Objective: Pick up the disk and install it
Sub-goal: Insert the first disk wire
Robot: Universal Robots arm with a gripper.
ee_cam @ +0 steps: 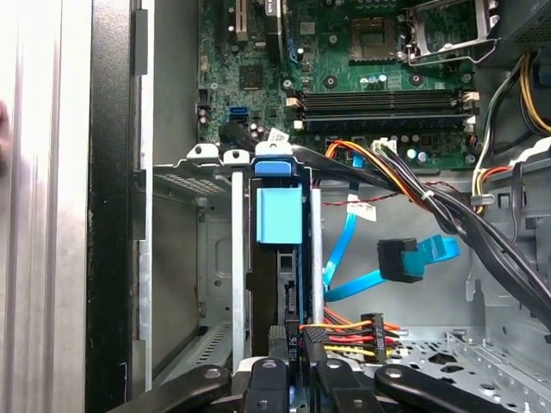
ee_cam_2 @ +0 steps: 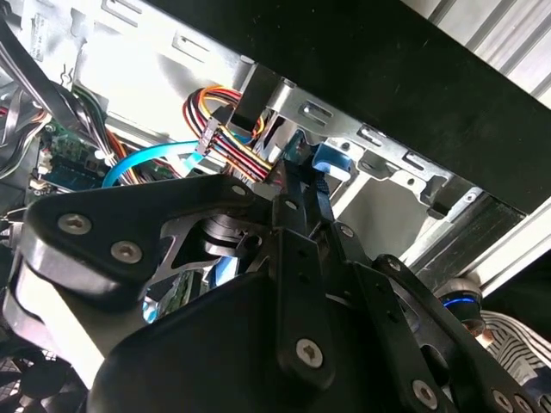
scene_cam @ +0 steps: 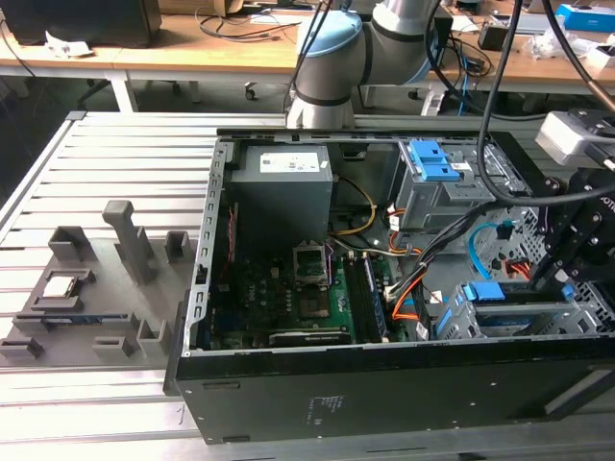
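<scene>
Gripper is hanging over the drive cage at the exterior view's right, inside the open computer case. In the first wrist view the disk is standing on edge in a cage slot between grey rails, blue frame tab toward the motherboard, long axis running straight away from the gripper down the slot. Fingers are sitting narrow at the disk's near end, apparently pinching its edge; I cannot tell whether contact is firm.

One open computer case, one disk, one gripper, two drive cages
</scene>
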